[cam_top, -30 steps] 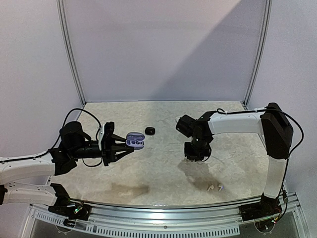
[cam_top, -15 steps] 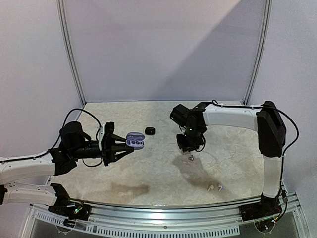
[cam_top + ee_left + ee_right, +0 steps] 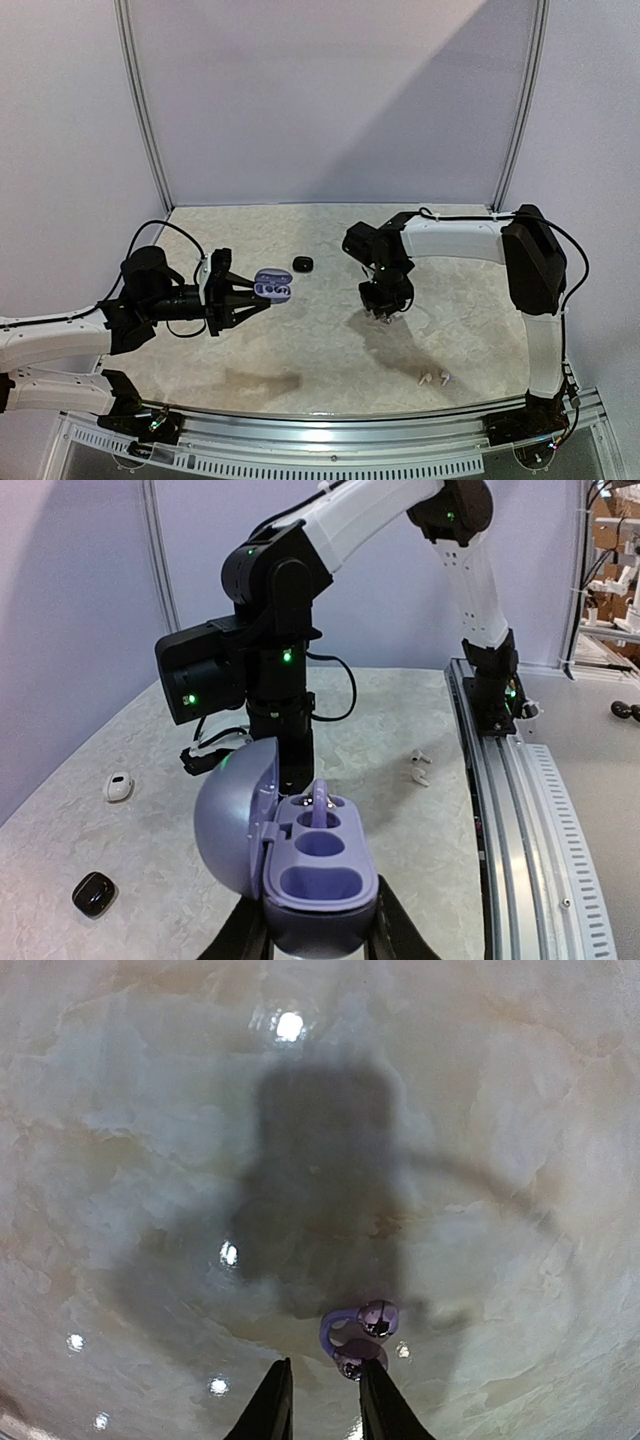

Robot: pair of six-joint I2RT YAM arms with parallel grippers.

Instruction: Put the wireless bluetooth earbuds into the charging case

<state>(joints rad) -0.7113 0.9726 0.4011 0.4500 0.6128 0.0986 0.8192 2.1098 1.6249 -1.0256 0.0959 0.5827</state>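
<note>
Purple earbud [image 3: 362, 1332], lower centre — tiny, glossy, likely slippery; I'd pinch its round body. Meanwhile right gripper [image 3: 318, 1397] parted, empty; left gripper [image 3: 318, 940] clamps case [image 3: 320, 880].

Even overhead light, soft dark shadows and small glare spots on the glossy table [image 3: 120, 1110], fisheye-bent wrist views.

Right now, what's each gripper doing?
Left gripper: shut on the purple charging case.
Right gripper: slightly open, empty; purple earbud lies beyond its tips.
</note>
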